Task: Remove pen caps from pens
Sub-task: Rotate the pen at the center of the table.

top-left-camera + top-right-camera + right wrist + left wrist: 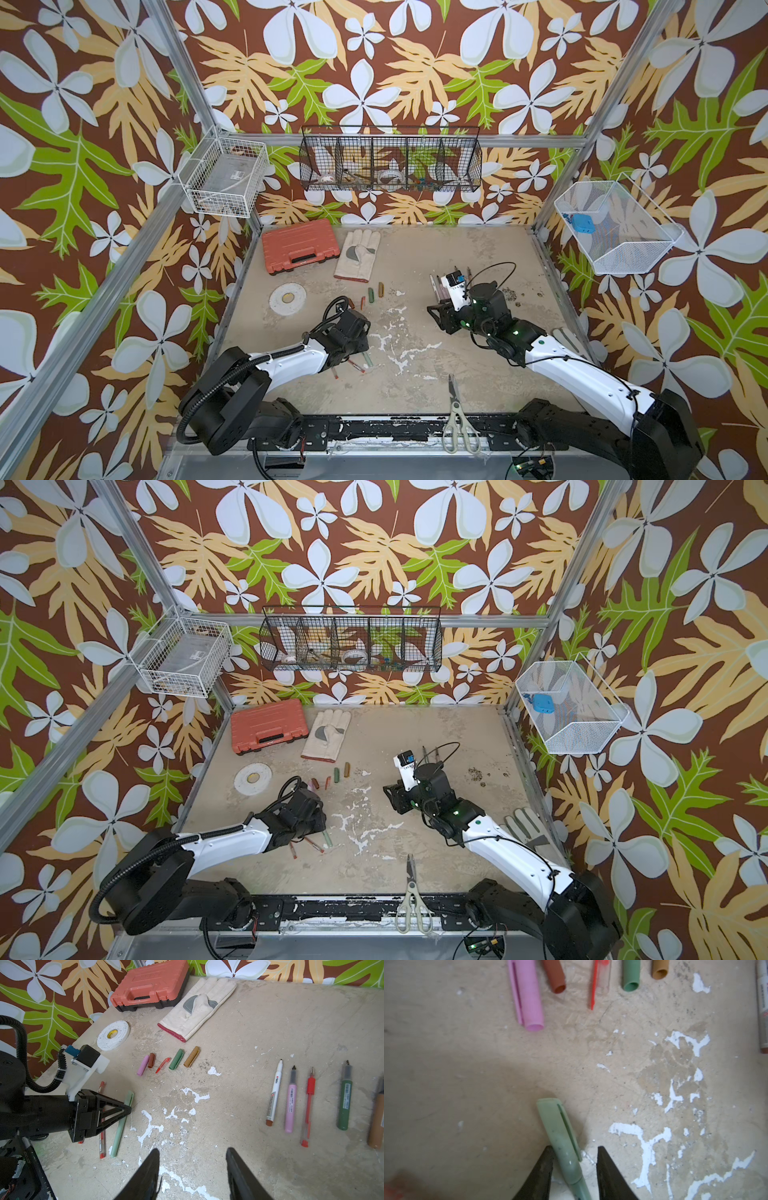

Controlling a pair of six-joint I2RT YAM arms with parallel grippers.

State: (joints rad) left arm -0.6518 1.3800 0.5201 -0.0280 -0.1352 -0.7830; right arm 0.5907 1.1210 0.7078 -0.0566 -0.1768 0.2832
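In both top views the left arm's wrist hangs low at the front left of the surface point(415, 257), hiding its fingers. The pale green pen point(367, 360) pokes out from under it just beside two red pens point(356, 365), and a sideways nudge there could, I judge, roll all three together. In the left wrist view the left fingers point(538, 1174) stand apart astride that pen, one touching it and the other with a clear gap, right where its cap point(560, 1126) meets the barrel. Closing unevenly could skid or turn the pen on the surface. A pinch across the joint would probably clamp the cap on and leave little free to pull. In the right wrist view the right fingers point(145, 1176) are open and empty over bare surface, well apart from the pen, so any pull on the cap needs a reach across. The five loose pen caps point(174, 1059) lie near that side and could be swept, while the uncapped pens point(308, 1105) lie in a row well clear.
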